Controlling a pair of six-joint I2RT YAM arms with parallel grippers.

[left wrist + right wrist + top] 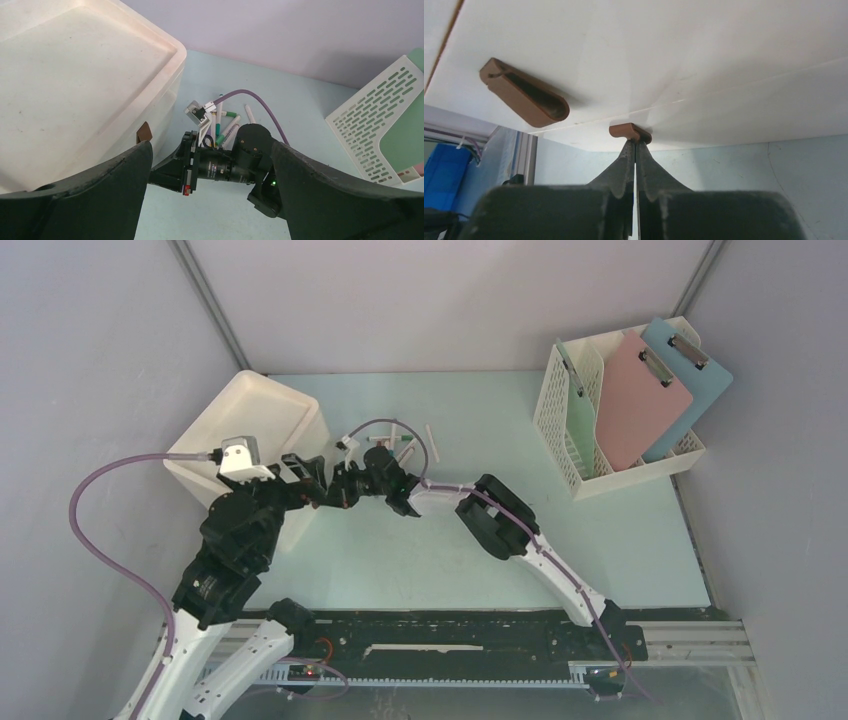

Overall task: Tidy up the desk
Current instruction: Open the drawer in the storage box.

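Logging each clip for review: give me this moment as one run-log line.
left tool: open, empty | right tool: shut, tips at brown tab on white bin | pens: loose on desk

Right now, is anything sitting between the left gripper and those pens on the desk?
Yes. The right arm's wrist lies crosswise just ahead of the open left gripper, with the pens beyond it on the desk. The right gripper is shut, its tips at the white bin's side wall.
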